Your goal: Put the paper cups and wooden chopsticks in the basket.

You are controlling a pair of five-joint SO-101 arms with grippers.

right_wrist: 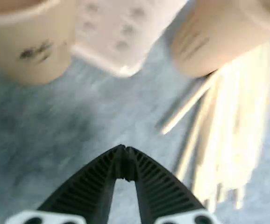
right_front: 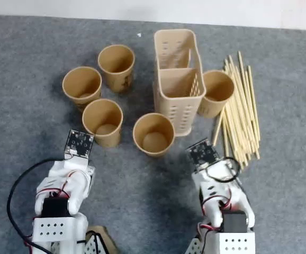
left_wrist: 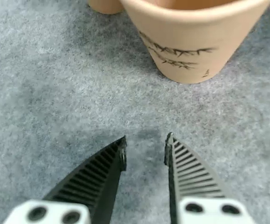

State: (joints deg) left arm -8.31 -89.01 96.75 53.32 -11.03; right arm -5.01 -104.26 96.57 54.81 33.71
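Right wrist view: chopsticks [right_wrist: 238,140] beside fingers [right_wrist: 93,186]

**Underfoot and at the edges**

A grey carpet [right_front: 26,53] with a short, mottled pile covers the work surface, with darker patches here and there. Along the far edge runs a pale strip [right_front: 142,8], floor or wall; I cannot tell which. A tiny white speck [right_front: 138,35] lies on the carpet near that strip. At the near edge sits a tan scrap [right_front: 101,235], partly hidden.

Side by side and low — left claw [left_wrist: 145,145] slightly parted, right claw [right_wrist: 125,154] (tips touching) pinched closed.
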